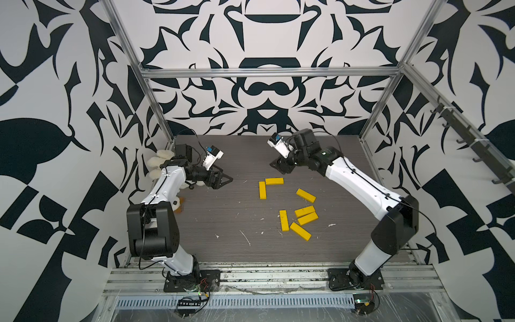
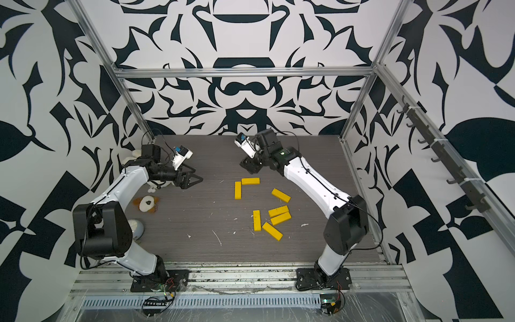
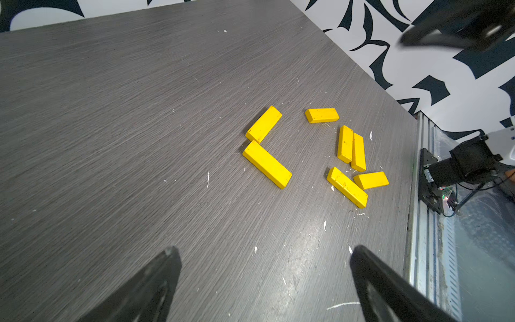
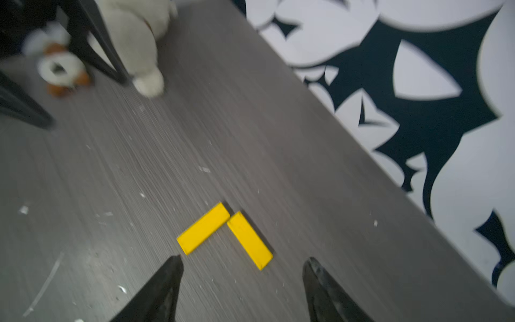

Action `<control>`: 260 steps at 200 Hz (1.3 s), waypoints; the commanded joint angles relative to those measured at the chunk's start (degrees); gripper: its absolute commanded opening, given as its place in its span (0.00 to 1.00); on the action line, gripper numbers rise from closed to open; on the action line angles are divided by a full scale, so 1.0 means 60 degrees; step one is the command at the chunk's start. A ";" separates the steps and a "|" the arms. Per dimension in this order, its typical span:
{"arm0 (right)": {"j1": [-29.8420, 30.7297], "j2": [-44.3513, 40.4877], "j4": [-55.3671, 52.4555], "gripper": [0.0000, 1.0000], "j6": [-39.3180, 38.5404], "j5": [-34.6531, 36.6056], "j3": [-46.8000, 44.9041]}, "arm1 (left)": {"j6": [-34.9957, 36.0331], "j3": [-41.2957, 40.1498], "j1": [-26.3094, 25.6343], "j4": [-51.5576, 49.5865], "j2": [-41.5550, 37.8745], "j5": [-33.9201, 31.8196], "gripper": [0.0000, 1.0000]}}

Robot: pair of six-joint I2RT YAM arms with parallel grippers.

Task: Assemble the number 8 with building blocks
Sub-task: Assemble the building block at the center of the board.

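Both top views show you the seven building blocks (image 1: 305, 211) lying flat on the table (image 1: 223, 212), right of its middle. All are smooth, bright yellow rectangular bars. Two are set in an L: a crosswise bar (image 1: 274, 181) and an upright bar (image 1: 262, 190) meet at a corner, touching or nearly so. The other five lie loose nearer the front rail. A slanted bar (image 1: 306, 195) lies alone, and a side-by-side pair (image 1: 308, 218) touches along the long edges. Beside the pair is a second upright bar (image 1: 284, 220), with a last slanted bar (image 1: 300, 231) at its foot.

Your right gripper (image 1: 277, 167) hangs over the table just behind the L, toward the back wall. In the right wrist view its black fingers (image 4: 167, 281) stand apart with nothing between them, and the two joined bars lie just ahead of the tips. Your left gripper (image 3: 264, 251) is spread wide and empty too, well apart from the blocks on the table's left side.

A plush toy (image 2: 145, 205), white and fluffy with brown patches, lies under and beside your left arm (image 2: 122, 184), which hides part of it. The table is dark gray with a fine wood grain, scratched and flecked with white. Bold black-and-white patterned walls (image 1: 264, 36) and a bare aluminium frame (image 1: 267, 73) enclose the cell.
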 commanded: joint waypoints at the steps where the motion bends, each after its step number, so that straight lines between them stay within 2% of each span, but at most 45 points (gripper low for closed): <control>1: 0.0005 -0.0343 -0.1678 0.70 0.1033 0.2313 -0.0683 | -0.0072 -0.0257 0.0004 0.0146 -0.0354 0.0200 1.00; 14: 0.0010 -0.0712 -0.1867 0.71 0.1379 0.3165 -0.1491 | -0.0104 -0.0169 0.0008 0.0079 -0.0322 0.0260 0.99; 41: 0.0003 -0.1392 -0.1288 0.74 0.1184 0.3809 -0.3343 | -0.0089 -0.0139 -0.0005 0.0074 -0.0239 0.0415 1.00; 61: -0.0013 -0.1521 -0.0187 0.81 0.0346 0.3628 -0.4318 | -0.0081 -0.0042 0.0003 0.0041 -0.0120 0.0630 0.99; 82: -0.0089 -0.1441 0.0970 0.81 -0.0502 0.3274 -0.4851 | 0.0081 0.0084 0.0000 -0.0249 -0.0055 0.0681 0.99; 115: -0.0669 -0.0815 0.1041 0.78 -0.1928 0.3055 -0.4661 | 0.0058 -0.0051 0.0002 -0.0149 -0.0214 0.0549 0.99; 129: -0.1185 -0.0601 0.0791 0.78 -0.2189 0.1745 -0.4392 | 0.0060 -0.0070 -0.0001 -0.0174 -0.0265 0.0515 0.99; 145: -0.1685 -0.0301 0.0458 0.77 -0.2351 0.1169 -0.3971 | 0.0052 -0.0120 0.0004 -0.0131 -0.0295 0.0508 0.99; 163: -0.2035 0.0241 -0.0796 0.74 -0.2881 0.0323 -0.3236 | 0.0051 -0.0066 0.0008 -0.0177 -0.0241 0.0552 0.99; 190: -0.2108 0.0868 -0.1300 0.71 -0.3204 0.0505 -0.2710 | 0.0048 -0.0090 0.0008 -0.0176 -0.0274 0.0510 1.00; 214: -0.2075 0.1217 -0.1716 0.69 -0.3037 0.0198 -0.2411 | 0.0044 -0.0080 0.0003 -0.0169 -0.0264 0.0433 0.99; 260: -0.1734 0.1420 -0.1180 0.67 -0.2830 0.0830 -0.2910 | 0.0037 0.0009 0.0001 -0.0222 -0.0066 0.0529 0.99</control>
